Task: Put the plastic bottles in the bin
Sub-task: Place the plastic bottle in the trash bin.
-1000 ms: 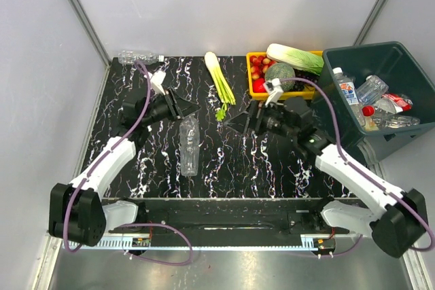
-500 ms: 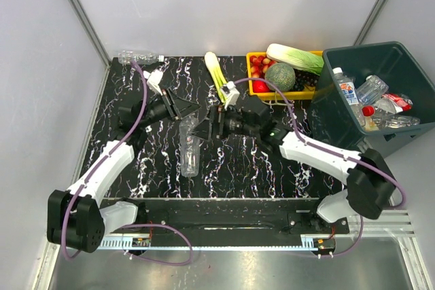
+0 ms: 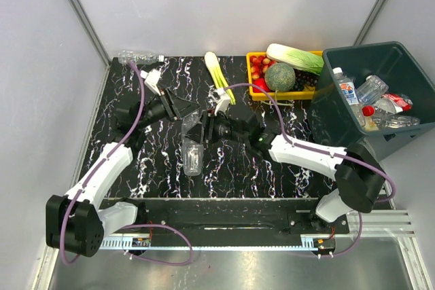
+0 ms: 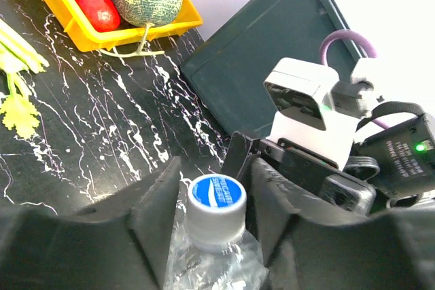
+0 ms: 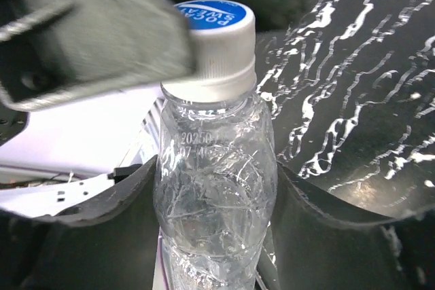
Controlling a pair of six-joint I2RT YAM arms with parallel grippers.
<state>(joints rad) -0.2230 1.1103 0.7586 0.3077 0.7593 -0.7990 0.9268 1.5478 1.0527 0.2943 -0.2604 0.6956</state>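
A clear crumpled plastic bottle (image 3: pixel 192 149) with a blue-topped white cap (image 4: pixel 216 198) hangs over the table's middle left between both grippers. My right gripper (image 3: pixel 196 132) is closing around its body, one jaw on either side of the bottle in the right wrist view. My left gripper (image 4: pixel 216 210) stands open around the cap, with slim gaps on either side. Another clear bottle (image 3: pixel 139 56) lies at the back left corner. The dark teal bin (image 3: pixel 380 53) stands at the far right, holding several bottles (image 3: pixel 372 100).
A yellow tray (image 3: pixel 285 94) with a melon (image 3: pixel 280 76), tomatoes and a cabbage (image 3: pixel 293 57) sits left of the bin. Celery stalks (image 3: pixel 219 76) lie on the black marbled table behind the grippers. Grey walls close in the left side and the back.
My right arm has swung left from near the tray and is closing around the bottle's body. My left gripper's jaws have widened around the cap.
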